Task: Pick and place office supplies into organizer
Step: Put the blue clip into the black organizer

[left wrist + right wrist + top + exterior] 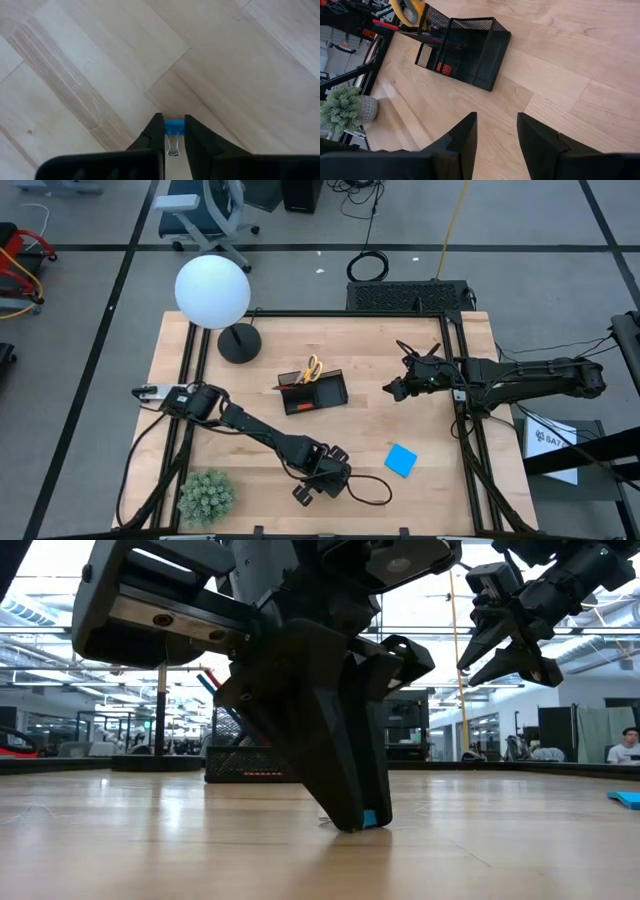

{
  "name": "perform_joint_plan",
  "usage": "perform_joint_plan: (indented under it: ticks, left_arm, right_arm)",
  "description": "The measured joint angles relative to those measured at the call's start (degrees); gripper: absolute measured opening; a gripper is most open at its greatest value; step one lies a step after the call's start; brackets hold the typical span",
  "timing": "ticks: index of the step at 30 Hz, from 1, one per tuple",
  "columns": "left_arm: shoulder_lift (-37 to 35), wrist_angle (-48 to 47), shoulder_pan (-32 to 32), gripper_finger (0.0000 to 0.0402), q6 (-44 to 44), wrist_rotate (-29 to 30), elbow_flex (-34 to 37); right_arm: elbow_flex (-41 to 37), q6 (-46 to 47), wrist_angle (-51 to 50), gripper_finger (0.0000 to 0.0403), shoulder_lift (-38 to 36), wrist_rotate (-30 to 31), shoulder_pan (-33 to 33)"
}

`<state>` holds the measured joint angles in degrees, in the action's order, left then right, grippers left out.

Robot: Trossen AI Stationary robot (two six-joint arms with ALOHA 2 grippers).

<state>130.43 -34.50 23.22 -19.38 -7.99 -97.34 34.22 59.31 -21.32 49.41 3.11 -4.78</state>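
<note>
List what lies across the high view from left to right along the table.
Plant → lamp → organizer → blue note pad → right gripper.

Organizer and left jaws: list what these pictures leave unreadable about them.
- Organizer contents: too small in the high view; the left gripper blocks most of it in the low view; the right wrist view shows pens and a red item, but the scissors are cut by the edge.
- Blue binder clip: fingers hide its sides.
</note>
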Motion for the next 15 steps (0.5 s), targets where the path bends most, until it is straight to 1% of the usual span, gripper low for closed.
perform_joint_plan:
  ticks: [10, 15]
  left_arm:
    - [-0.2, -0.3, 0.0, 0.0041, 1.0, 0.4, 0.0]
    - [0.2, -3.7, 0.1, 0.0041, 1.4, 1.5, -3.0]
  right_arm:
    - [0.0, -0.2, 0.0, 0.0130, 0.0, 0.0, 0.0]
    - [0.0, -0.4, 0.0, 0.0130, 0.0, 0.0, 0.0]
